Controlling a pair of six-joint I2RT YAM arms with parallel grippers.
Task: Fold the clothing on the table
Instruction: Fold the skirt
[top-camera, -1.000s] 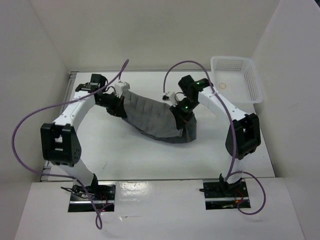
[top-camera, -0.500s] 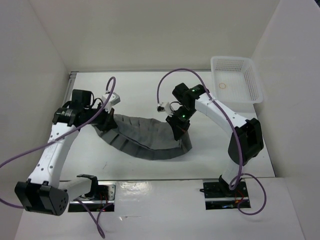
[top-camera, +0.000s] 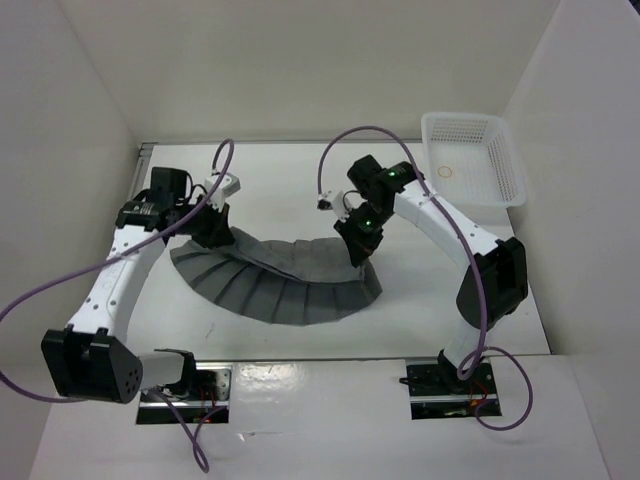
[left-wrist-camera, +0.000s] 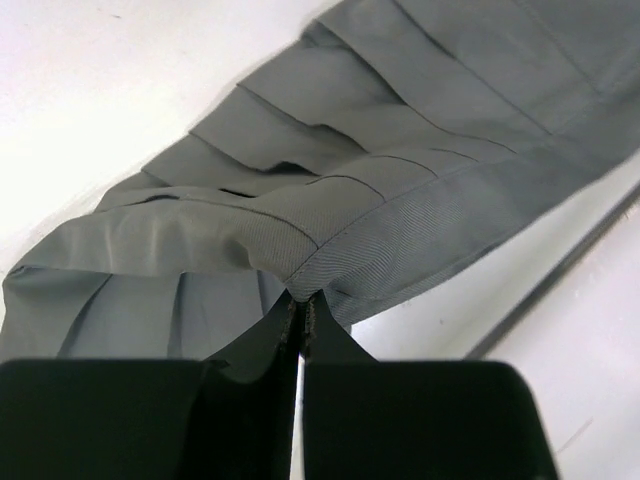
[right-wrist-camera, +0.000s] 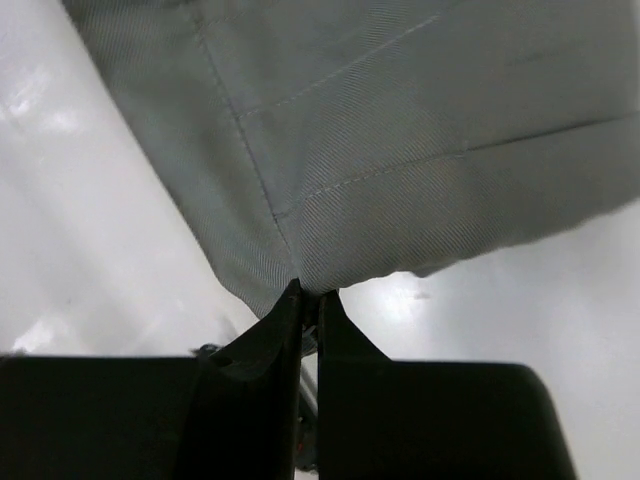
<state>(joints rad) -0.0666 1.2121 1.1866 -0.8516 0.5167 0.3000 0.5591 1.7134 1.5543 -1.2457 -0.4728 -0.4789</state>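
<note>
The soft mid-grey pleated fabric garment (top-camera: 285, 285) lies near the middle of the large flat white table (top-camera: 290, 185), fanned out in a wide arc between the 2 arms. Its curved lower hem appears to rest on the surface, and its shorter upper edge runs from one gripper to the other. The left gripper (left-wrist-camera: 302, 308) has its fingers pressed together on the left end of that upper band, with a small pinch of cloth caught at the tips. The right gripper (right-wrist-camera: 308, 297) is clamped in the same way on the right end. From above the pleats look opened out in a single layer, with the upper edge raised off the table. No fold shows anywhere, so this looks like the spreading stage, with all the folding itself not yet begun: laying the garment flat, then doubling it over. The white plastic mesh basket (top-camera: 470, 198) stands well apart at the far right corner.
</note>
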